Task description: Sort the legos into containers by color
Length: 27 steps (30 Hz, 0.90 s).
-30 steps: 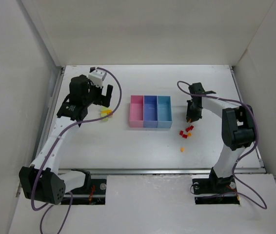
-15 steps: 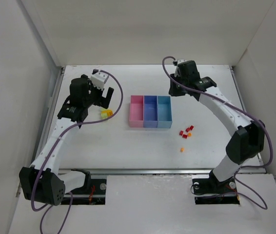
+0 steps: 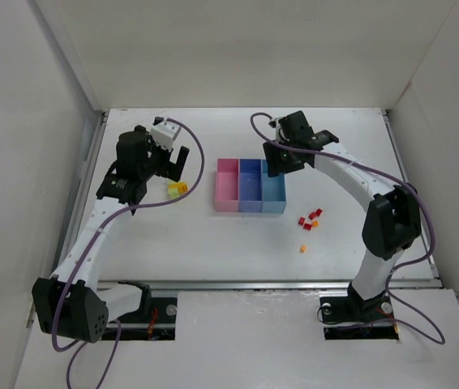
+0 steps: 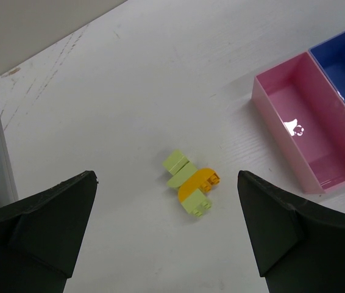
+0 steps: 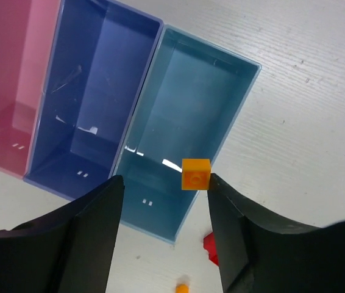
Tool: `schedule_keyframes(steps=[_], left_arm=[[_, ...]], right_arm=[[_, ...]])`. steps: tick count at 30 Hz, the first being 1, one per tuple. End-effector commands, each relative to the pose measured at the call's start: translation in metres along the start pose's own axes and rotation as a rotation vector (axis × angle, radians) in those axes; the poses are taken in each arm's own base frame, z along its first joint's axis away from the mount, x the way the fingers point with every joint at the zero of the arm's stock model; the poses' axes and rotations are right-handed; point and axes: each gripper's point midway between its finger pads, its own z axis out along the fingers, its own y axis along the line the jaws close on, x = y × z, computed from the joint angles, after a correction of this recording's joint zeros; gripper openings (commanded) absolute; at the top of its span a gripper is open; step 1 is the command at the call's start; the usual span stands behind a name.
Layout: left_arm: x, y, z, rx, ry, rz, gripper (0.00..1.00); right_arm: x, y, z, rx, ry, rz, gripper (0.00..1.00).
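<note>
My right gripper (image 5: 166,179) hangs open over the light blue container (image 5: 191,116). A tiny orange lego (image 5: 195,173) sits against its right fingertip, well apart from the left one. In the top view that gripper (image 3: 276,162) is above the joined pink (image 3: 227,185), blue-violet (image 3: 250,185) and light blue (image 3: 272,185) containers. My left gripper (image 4: 166,176) is wide open above a small cluster of yellow-green and orange-yellow legos (image 4: 192,186) on the table, touching none of them.
Red and orange legos (image 3: 309,218) lie right of the containers, with one orange piece (image 3: 302,249) nearer the front. In the right wrist view, a red lego (image 5: 209,247) and an orange one (image 5: 183,285) lie below the bin. White walls enclose the table.
My right arm swung from the red and orange pile up and left to above the light blue container, and its jaws have opened off the orange lego. The left arm barely moved.
</note>
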Motion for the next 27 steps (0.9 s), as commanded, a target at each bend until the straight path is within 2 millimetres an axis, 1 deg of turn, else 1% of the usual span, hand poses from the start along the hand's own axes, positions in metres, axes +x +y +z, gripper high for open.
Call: schedule_keyframes(steps=[1, 3, 7, 8, 9, 12, 14, 15, 16, 17, 18, 19, 20, 21, 22, 23, 24, 25, 26, 27], left_arm=[[-0.016, 0.002, -0.007, -0.013, -0.063, -0.003, 1.00], [-0.016, 0.002, -0.007, -0.013, -0.063, -0.003, 1.00], [-0.016, 0.002, -0.007, -0.013, -0.063, -0.003, 1.00], [-0.016, 0.002, -0.007, -0.013, -0.063, -0.003, 1.00], [-0.016, 0.002, -0.007, -0.013, -0.063, -0.003, 1.00], [-0.016, 0.002, -0.007, -0.013, -0.063, -0.003, 1.00], [-0.016, 0.002, -0.007, -0.013, -0.063, -0.003, 1.00], [-0.016, 0.002, -0.007, -0.013, -0.063, -0.003, 1.00], [-0.016, 0.002, -0.007, -0.013, -0.063, -0.003, 1.00], [-0.016, 0.002, -0.007, -0.013, -0.063, -0.003, 1.00], [-0.016, 0.002, -0.007, -0.013, -0.063, -0.003, 1.00], [-0.016, 0.000, -0.007, -0.004, -0.065, -0.003, 1.00], [-0.016, 0.000, -0.007, -0.004, -0.065, -0.003, 1.00], [-0.016, 0.000, -0.007, -0.004, -0.065, -0.003, 1.00], [-0.012, -0.001, -0.006, -0.001, -0.056, -0.004, 1.00], [-0.012, -0.003, -0.006, 0.007, -0.059, -0.004, 1.00], [-0.015, -0.002, -0.009, 0.005, -0.067, -0.003, 1.00], [-0.015, -0.002, -0.009, 0.005, -0.068, -0.003, 1.00], [-0.015, -0.002, -0.009, 0.005, -0.068, -0.003, 1.00], [-0.015, -0.002, -0.009, 0.005, -0.068, -0.003, 1.00]], right_arm=[[-0.017, 0.012, -0.013, -0.055, -0.055, -0.025, 0.63], [-0.019, 0.014, -0.018, -0.067, -0.064, -0.026, 0.64], [-0.019, 0.016, -0.018, -0.076, -0.063, -0.026, 0.67], [-0.022, 0.017, -0.020, -0.077, -0.072, -0.027, 0.68], [-0.020, 0.016, -0.016, -0.075, -0.063, -0.036, 0.70], [-0.018, 0.018, -0.016, -0.088, -0.052, -0.036, 0.75], [-0.012, 0.023, -0.014, -0.101, -0.031, -0.051, 0.77], [-0.008, 0.022, -0.010, -0.099, -0.012, -0.050, 0.77], [-0.008, 0.022, -0.012, -0.098, -0.008, -0.062, 0.79], [-0.005, 0.025, -0.013, -0.121, 0.003, -0.070, 0.81], [-0.002, 0.032, -0.011, -0.143, 0.020, -0.078, 0.85], [0.000, 0.031, -0.008, -0.141, 0.039, -0.090, 0.87], [0.004, 0.026, -0.004, -0.111, 0.059, -0.089, 0.87], [0.006, 0.023, -0.004, -0.098, 0.066, -0.089, 0.87], [0.009, 0.023, 0.000, -0.096, 0.079, -0.088, 0.87], [0.012, 0.022, 0.005, -0.094, 0.092, -0.087, 0.87], [0.010, 0.035, 0.002, -0.147, 0.088, -0.105, 0.87], [0.015, 0.040, 0.004, -0.163, 0.108, -0.120, 0.87], [0.013, 0.045, 0.003, -0.171, 0.099, -0.142, 0.87], [0.019, 0.043, 0.009, -0.102, 0.117, -0.169, 0.87]])
